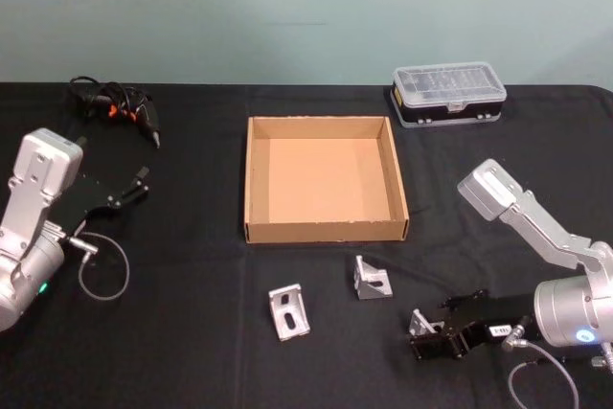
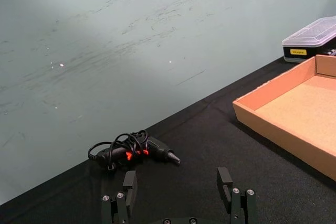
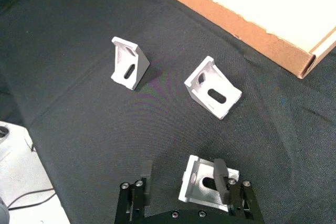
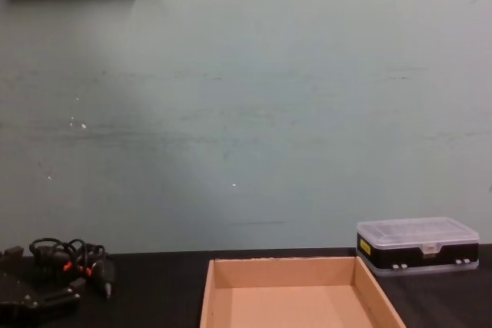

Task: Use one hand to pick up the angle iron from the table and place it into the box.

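Your R claw [image 1: 422, 335] [image 3: 182, 172] sits low over the table [image 1: 192, 332], front right. Jaws are wide open, nothing clamped. Angle iron #1 [image 1: 421, 322] [image 3: 202, 188] lies on the table at the claw tips. In the R wrist view one finger [image 3: 221, 173] overlaps the iron and the other finger [image 3: 145, 174] stands off to its side w/ bare cloth between. Can't tell if either finger touches it.

Iron #2 [image 1: 372, 278] [image 3: 213, 87] is further in, on the table just in front of the box's front wall, near its R corner. Iron #3 [image 1: 289, 311] [image 3: 128, 64] is to the left of #2, upright on one leg, well apart from the claw.

Box [image 1: 326, 231] [image 3: 247, 30] [image 4: 206, 297] is mid-table w/ nothing inside, open top.

L claw [image 1: 132, 189] [image 2: 177, 182] is at the left side of the table, jaws open, holding nothing, pointed toward the back wall.

Black tool w/ cord [image 1: 120, 107] [image 2: 134, 150] [image 4: 73, 259] is at back left, case [image 1: 448, 93] [image 2: 311, 38] [image 4: 419, 245] at back right, beyond the box.
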